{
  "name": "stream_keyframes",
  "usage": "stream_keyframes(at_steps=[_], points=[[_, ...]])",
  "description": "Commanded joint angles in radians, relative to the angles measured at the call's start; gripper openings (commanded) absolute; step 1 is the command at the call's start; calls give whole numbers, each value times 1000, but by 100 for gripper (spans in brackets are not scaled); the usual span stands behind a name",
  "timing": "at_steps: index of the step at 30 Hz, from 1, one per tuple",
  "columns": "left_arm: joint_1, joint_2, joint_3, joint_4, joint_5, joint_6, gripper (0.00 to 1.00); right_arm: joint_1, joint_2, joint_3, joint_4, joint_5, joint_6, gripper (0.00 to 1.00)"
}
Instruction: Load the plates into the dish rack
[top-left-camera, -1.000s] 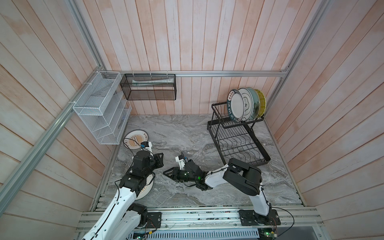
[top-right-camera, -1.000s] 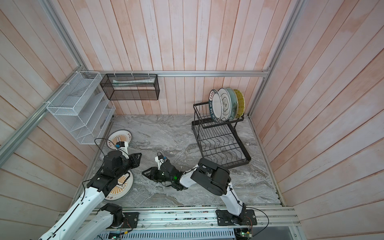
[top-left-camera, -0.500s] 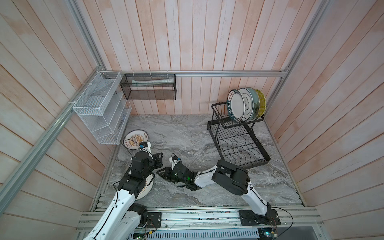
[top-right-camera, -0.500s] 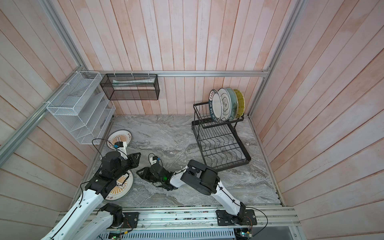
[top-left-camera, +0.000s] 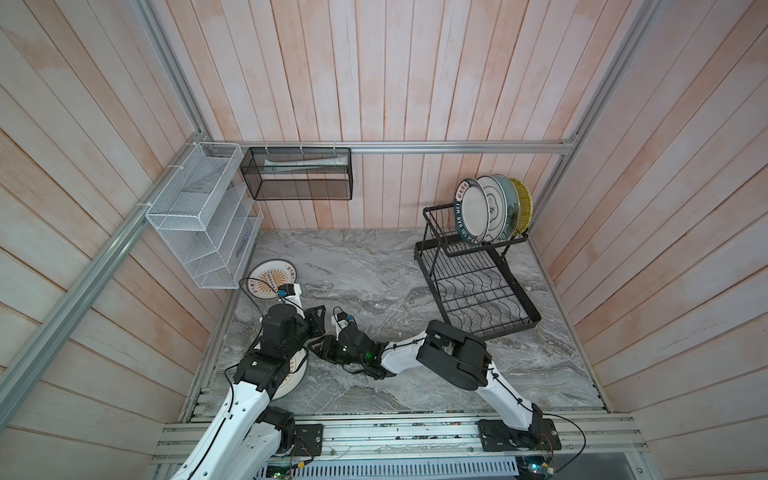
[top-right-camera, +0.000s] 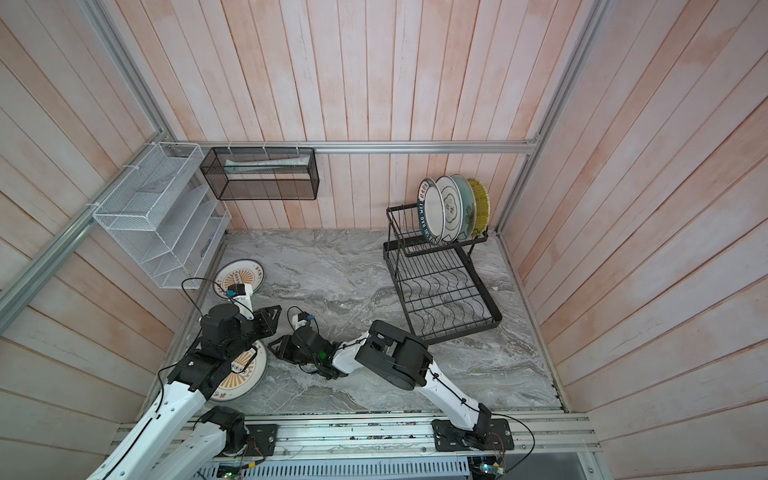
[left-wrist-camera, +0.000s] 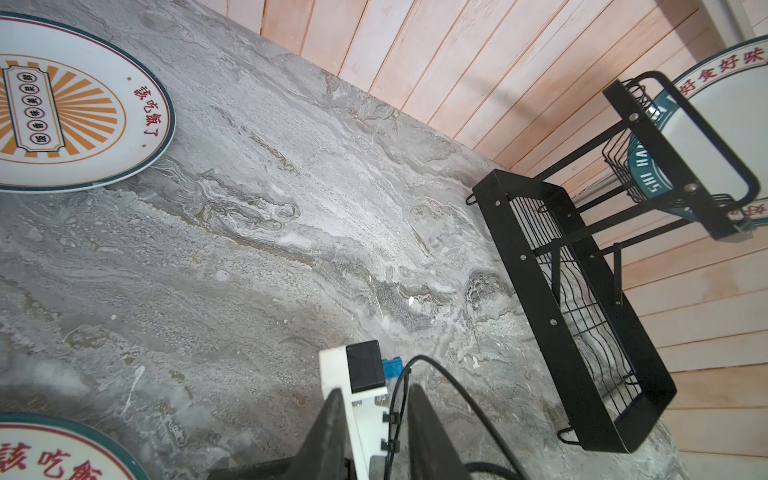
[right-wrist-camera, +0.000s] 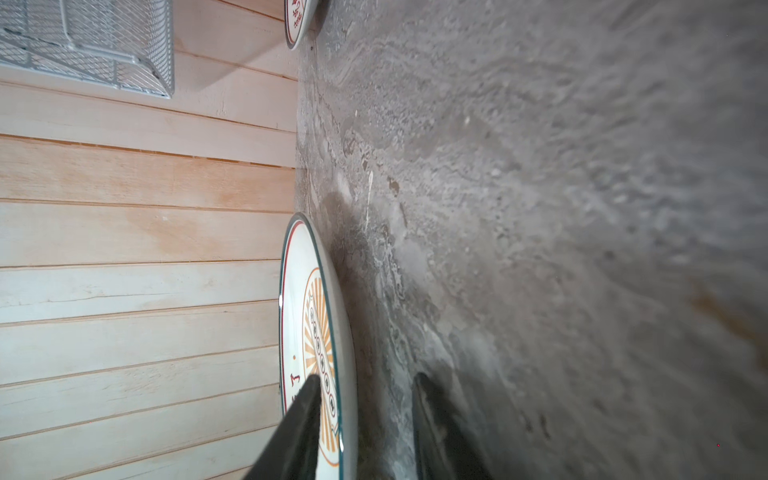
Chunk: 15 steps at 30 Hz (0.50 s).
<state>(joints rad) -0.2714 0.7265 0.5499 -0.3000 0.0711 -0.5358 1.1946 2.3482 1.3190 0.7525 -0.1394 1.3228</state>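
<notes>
Both top views: dish rack (top-left-camera: 507, 327) sits right of frame centre on the marble surface (top-left-camera: 374, 266). Upper basket holds 4 plates on edge, left to right: lettered-rim plate (top-left-camera: 471, 214), ring plate (top-left-camera: 492, 208), teal plate (top-left-camera: 510, 203), yellow plate (top-left-camera: 524, 205).

2 more lie flat on the surface, lower left of frame. Far sunburst plate (top-left-camera: 266, 278) is just below the white mesh shelf (top-left-camera: 199, 224). Near sunburst plate (top-left-camera: 291, 382) is partly hidden under the L arm.

R pincer (top-left-camera: 322, 351) reaches across the middle to the near sunburst plate's edge on the frame-centre side. R wrist view: jaws apart, straddling the rim. 1 finger (right-wrist-camera: 299, 424) is over the printed face, the other on the surface side w/ a gap to the plate; not clamped.

L pincer (top-left-camera: 316, 320) hovers just above the R pincer in frame, over bare surface betw the 2 sunburst plates. L wrist view: jaws apart, gripping nothing.
</notes>
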Motion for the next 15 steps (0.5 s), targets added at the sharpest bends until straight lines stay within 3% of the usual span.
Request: stream_keyframes(at_steps=[1,15], points=[[-5,-17,0,-5,9,-8,28,8,40,44,-32,-40,-35,38],[-5,-22,13,-26,6,0,28,12,92,129,-80,-83,-59,31]])
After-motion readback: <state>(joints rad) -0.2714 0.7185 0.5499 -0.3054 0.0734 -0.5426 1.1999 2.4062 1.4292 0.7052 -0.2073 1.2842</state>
